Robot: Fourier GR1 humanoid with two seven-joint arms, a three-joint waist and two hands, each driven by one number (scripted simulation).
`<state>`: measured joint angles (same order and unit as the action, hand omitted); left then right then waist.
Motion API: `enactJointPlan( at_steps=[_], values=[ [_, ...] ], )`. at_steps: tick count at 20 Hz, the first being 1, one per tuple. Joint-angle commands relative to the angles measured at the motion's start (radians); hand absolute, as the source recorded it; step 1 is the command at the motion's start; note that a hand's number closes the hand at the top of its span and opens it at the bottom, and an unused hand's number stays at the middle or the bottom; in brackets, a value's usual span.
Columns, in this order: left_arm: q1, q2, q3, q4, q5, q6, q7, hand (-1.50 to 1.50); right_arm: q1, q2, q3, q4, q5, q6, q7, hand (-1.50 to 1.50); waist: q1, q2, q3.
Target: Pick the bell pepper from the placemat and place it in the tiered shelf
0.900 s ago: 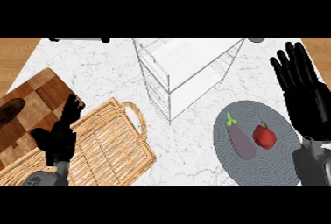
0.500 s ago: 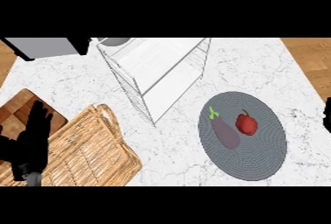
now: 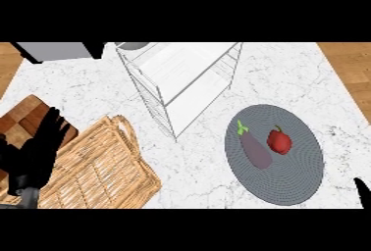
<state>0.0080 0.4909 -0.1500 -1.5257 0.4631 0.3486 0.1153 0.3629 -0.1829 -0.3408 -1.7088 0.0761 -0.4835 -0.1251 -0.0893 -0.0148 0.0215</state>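
Left hand [image 3: 36, 153] open, fingers straight and pointing up, holding nothing, at the left edge of the wicker basket [image 3: 109, 166]. Right hand [image 3: 363, 189]: a sliver at the lower right edge; state cannot be told. Bell pepper [image 3: 279, 141] lies on the placemat [image 3: 290, 182] beside the eggplant [image 3: 255, 151], apart from the tiered shelf [image 3: 188, 78].

Counter [image 3: 188, 166] looks like polished white marble with faint grey veins. The shelf [image 3: 190, 78] is thin pale metal rods round smooth white panels. The basket [image 3: 101, 166] is tan woven wicker, pretty rough looking. The placemat [image 3: 290, 184] is matt grey with fine ribbed rings, like woven cloth. Pepper [image 3: 279, 141] is smooth red with a slight shine, the eggplant [image 3: 255, 151] duller purple. The board [image 3: 25, 117] is brown wood blocks. Left hand [image 3: 36, 157] is matt black.
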Motion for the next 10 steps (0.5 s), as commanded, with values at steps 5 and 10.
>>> enactJointPlan(
  at_steps=[5, 10],
  values=[
    [0.004, -0.043, -0.067, 0.130, 0.012, -0.100, 0.052, 0.00, 0.244, 0.035, 0.143, -0.256, 0.090, 0.075, 0.071, -1.50, 0.049, 0.019, -0.026],
    [-0.025, -0.054, -0.085, 0.125, -0.017, -0.084, 0.092, 0.00, 0.292, 0.021, 0.253, -0.387, 0.259, 0.072, 0.315, -1.50, 0.074, 0.029, -0.029]
  ],
)
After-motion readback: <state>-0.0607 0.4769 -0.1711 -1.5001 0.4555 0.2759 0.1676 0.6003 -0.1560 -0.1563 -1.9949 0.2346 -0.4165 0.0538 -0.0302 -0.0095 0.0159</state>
